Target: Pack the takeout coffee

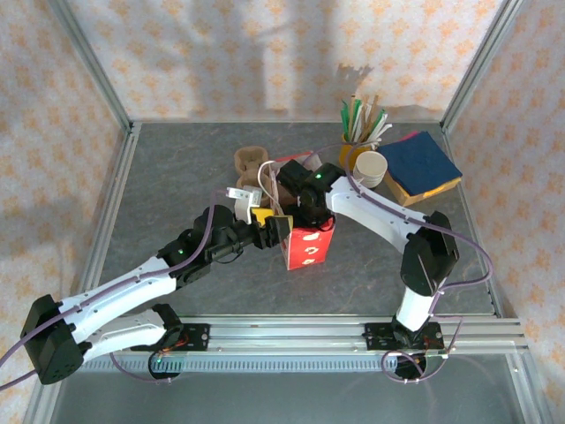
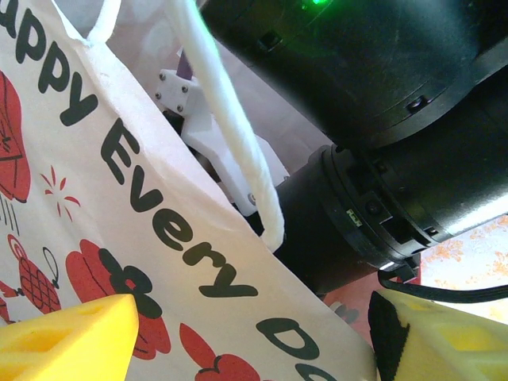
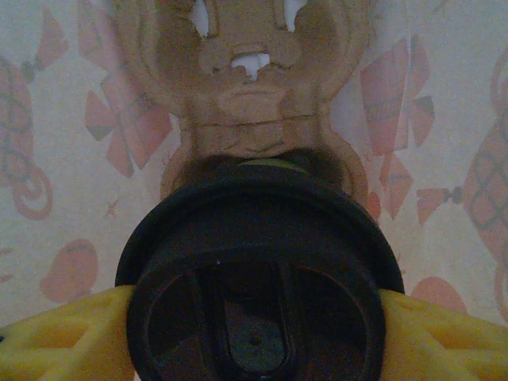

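Where both arms meet on the table [image 1: 168, 185], the left claw [image 2: 252, 313] stands wide, gripping nothing, fingers either side of the bag's [image 1: 307, 246] printed wall. Right claw [image 3: 254, 321]: clamped on the coffee [image 3: 254, 262] at its black lid, inside the bag. Beyond: brown carrier [image 3: 254, 119] against the paper. Far right: stick cup [image 1: 356, 150], white cup [image 1: 372, 168].

Colour check: takeout coffee [image 3: 258, 286] has a black lid, bottom centre of the right wrist view. Carrier [image 3: 254, 95] above it is brown pulp. My pads [image 3: 55, 341] are yellow on both arms. Bag [image 2: 159, 238] is white with red flowers and black lettering, and 1 face is red in the top view. Table [image 1: 177, 159] is mottled grey. Walls [image 1: 221, 53] are cream with an orange floral print.
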`<action>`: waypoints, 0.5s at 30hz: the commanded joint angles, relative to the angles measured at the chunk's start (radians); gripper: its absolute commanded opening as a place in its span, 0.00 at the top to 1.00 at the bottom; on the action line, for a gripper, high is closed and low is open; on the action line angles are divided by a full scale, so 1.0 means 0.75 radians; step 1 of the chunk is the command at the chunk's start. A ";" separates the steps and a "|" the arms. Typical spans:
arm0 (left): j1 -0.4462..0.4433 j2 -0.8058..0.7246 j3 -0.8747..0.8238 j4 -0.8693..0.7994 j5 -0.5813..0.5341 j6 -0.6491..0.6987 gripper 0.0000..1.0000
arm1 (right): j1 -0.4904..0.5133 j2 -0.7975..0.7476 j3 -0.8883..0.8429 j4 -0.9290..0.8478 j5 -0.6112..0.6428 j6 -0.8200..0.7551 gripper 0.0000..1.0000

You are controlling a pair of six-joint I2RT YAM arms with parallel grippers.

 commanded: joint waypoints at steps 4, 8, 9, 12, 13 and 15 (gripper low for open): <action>0.009 -0.016 0.006 -0.024 -0.009 0.028 0.24 | -0.010 0.027 -0.056 0.030 0.005 -0.027 0.31; 0.010 -0.009 0.004 -0.023 -0.013 0.030 0.24 | -0.010 0.028 -0.074 0.060 0.001 -0.035 0.27; 0.009 -0.007 0.005 -0.023 -0.010 0.032 0.24 | -0.010 0.033 -0.078 0.061 -0.002 -0.035 0.26; 0.009 -0.001 0.008 -0.023 -0.013 0.034 0.24 | -0.010 0.035 -0.081 0.071 -0.005 -0.039 0.25; 0.009 0.002 0.008 -0.023 -0.012 0.035 0.24 | -0.010 0.032 -0.077 0.069 -0.007 -0.042 0.24; 0.010 0.003 0.012 -0.028 -0.016 0.040 0.24 | -0.008 0.027 -0.057 0.058 -0.011 -0.050 0.22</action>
